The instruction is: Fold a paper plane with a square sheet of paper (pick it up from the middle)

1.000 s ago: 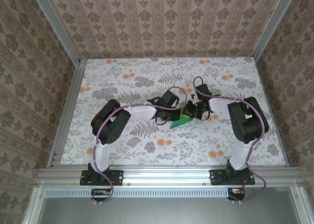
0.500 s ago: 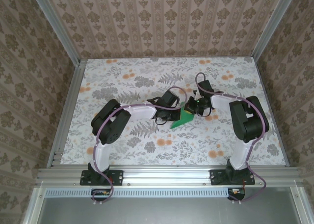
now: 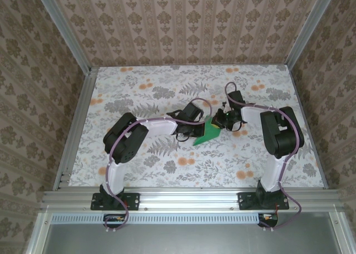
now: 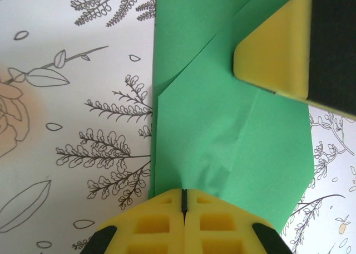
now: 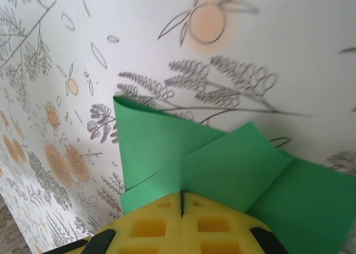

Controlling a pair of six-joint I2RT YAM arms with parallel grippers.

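Top external: bright green matte paper sheet [image 3: 207, 133], partly folded, sits near the middle of the grey-and-orange floral counter [image 3: 139, 159]. Left claw [image 3: 194, 136] is at its 8 o'clock, right claw [image 3: 216, 122] at its 1 o'clock.

Left wrist: left claw [image 4: 183, 201] is clenched, pinching the sheet [image 4: 222, 126] at its 6 o'clock edge, with wrinkles running into the seam. One yellow right finger [image 4: 272, 53] sits over the 1 o'clock corner.

Right wrist: right claw [image 5: 182, 201] is clenched on the sheet [image 5: 167, 148], folded flaps overlapping and raised off the counter.
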